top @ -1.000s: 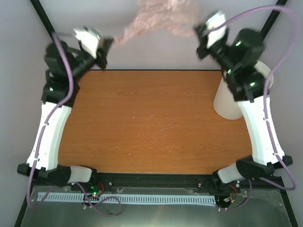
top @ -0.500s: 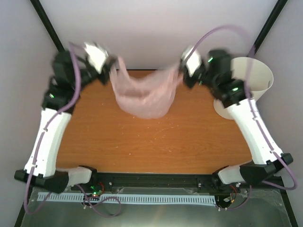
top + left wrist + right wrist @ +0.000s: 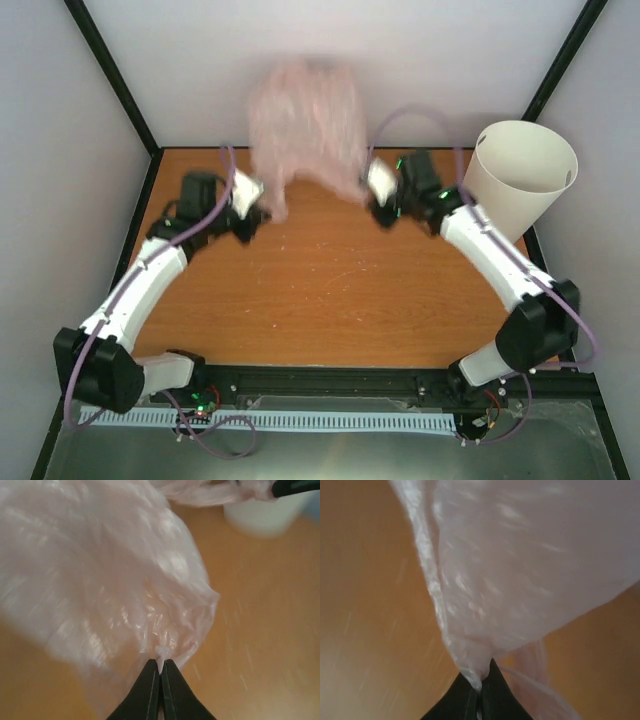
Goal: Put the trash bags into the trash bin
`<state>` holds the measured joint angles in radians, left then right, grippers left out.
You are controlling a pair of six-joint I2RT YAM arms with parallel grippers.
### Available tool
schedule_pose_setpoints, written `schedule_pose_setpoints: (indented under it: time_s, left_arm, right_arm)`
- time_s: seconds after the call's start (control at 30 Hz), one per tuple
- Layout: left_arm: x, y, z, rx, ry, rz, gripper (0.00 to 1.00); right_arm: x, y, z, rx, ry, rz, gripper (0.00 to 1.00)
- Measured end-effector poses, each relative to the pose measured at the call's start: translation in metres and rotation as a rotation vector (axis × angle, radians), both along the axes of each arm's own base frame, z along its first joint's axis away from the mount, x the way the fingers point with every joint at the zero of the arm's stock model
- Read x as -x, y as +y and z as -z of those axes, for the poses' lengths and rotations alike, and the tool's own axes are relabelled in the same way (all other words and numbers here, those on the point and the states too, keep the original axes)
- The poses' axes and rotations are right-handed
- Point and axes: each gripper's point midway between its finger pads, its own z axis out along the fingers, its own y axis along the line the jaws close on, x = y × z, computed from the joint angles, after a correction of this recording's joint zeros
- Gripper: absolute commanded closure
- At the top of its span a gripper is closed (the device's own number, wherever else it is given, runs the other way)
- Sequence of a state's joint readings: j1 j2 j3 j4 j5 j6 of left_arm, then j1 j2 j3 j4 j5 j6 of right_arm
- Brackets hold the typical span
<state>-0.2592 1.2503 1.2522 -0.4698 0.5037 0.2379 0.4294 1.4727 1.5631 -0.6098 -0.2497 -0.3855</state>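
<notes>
At the upper centre of the top view, the pink bag (image 3: 305,125) billowed, blurred, above the surface (image 3: 330,300). The left fingers (image 3: 148,685) were pinched tight on one bag edge, and the right fingers (image 3: 492,692) were pinched likewise on another. The white bin (image 3: 520,185) stood at the upper right, apart from the bag.

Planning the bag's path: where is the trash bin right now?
In the top view the trash bin stands at the table's far right corner, beyond the right gripper, with the pink bag held up to its left.
</notes>
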Motion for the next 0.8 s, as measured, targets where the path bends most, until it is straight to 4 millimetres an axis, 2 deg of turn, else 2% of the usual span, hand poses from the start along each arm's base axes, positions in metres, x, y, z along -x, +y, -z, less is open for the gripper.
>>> schedule_pose_setpoints:
  time_s: [0.03,0.07,0.1,0.13,0.17,0.2,0.23,0.27,0.3,0.33,0.37,0.4,0.43,0.47,0.5,0.57,0.6,0.63,0.67,0.7,0.73,0.8]
  left_arm:
    - [0.019,0.004,0.061,-0.045,0.144,0.01,0.99]
    - [0.037,0.008,0.097,-0.076,0.24,0.018,0.99]
    - [0.057,0.012,0.123,-0.105,0.319,0.027,0.99]
    - [0.07,0.015,0.13,-0.12,0.351,0.035,0.99]
    - [0.077,0.016,0.119,-0.123,0.328,0.041,0.99]
    - [0.076,0.015,0.097,-0.114,0.275,0.043,0.99]
    - [0.07,0.013,0.063,-0.097,0.193,0.041,0.99]
    - [0.059,0.011,0.018,-0.068,0.072,0.037,0.99]
    - [0.05,0.009,-0.02,-0.047,-0.009,0.026,0.99]
    - [0.041,0.008,-0.06,-0.021,-0.099,0.014,0.99]
    - [0.026,0.005,-0.107,0.012,-0.189,-0.002,0.99]
    - [0.016,0.004,-0.145,0.042,-0.266,-0.02,0.99]
    - [0.003,0.003,-0.182,0.072,-0.326,-0.043,0.99]
    - [-0.006,0.003,-0.219,0.107,-0.401,-0.061,0.99]
    - [-0.017,0.002,-0.246,0.136,-0.451,-0.079,0.99]
    - [-0.033,0.001,-0.273,0.17,-0.508,-0.098,0.99]
    - [-0.039,-0.001,-0.274,0.18,-0.511,-0.102,0.99]
    - [-0.041,-0.002,-0.27,0.182,-0.501,-0.102,0.99]
    - [-0.042,-0.002,-0.261,0.183,-0.488,-0.1,0.99]
    - [-0.038,-0.002,-0.25,0.181,-0.468,-0.093,0.99]
    - [-0.032,-0.003,-0.23,0.172,-0.43,-0.082,0.99]
    - [-0.016,-0.002,-0.178,0.144,-0.335,-0.059,0.99]
  right_arm:
    - [0.018,-0.004,0.077,0.083,0.184,-0.022,0.97]
    - [0.044,-0.012,0.141,0.156,0.363,-0.039,0.97]
    - [0.071,-0.021,0.179,0.203,0.504,-0.056,0.97]
    - [0.098,-0.027,0.201,0.232,0.627,-0.077,0.97]
    - [0.112,-0.028,0.199,0.23,0.676,-0.095,0.97]
    - [0.114,-0.023,0.181,0.201,0.659,-0.111,0.97]
    - [0.104,-0.014,0.146,0.148,0.582,-0.121,0.97]
    - [0.089,-0.005,0.103,0.088,0.469,-0.125,0.97]
    - [0.072,0.004,0.05,0.017,0.325,-0.121,0.97]
    - [0.056,0.009,-0.012,-0.063,0.157,-0.11,0.97]
    - [0.045,0.01,-0.071,-0.131,0.004,-0.091,0.97]
    - [0.037,0.006,-0.132,-0.199,-0.15,-0.059,0.97]
    - [0.03,0.001,-0.178,-0.247,-0.26,-0.027,0.97]
    - [0.025,-0.003,-0.212,-0.286,-0.34,0.001,0.97]
    - [0.02,-0.011,-0.257,-0.339,-0.446,0.037,0.97]
    - [0.018,-0.026,-0.321,-0.426,-0.621,0.09,0.97]
    - [0.015,-0.03,-0.334,-0.445,-0.666,0.101,0.97]
    - [0.012,-0.03,-0.334,-0.442,-0.67,0.102,0.97]
    - [0.008,-0.028,-0.326,-0.427,-0.649,0.095,0.97]
    - [0.005,-0.021,-0.31,-0.399,-0.609,0.071,0.97]
    - [0.004,-0.015,-0.281,-0.356,-0.544,0.051,0.97]
    - [0.008,-0.009,-0.199,-0.257,-0.372,0.035,0.97]
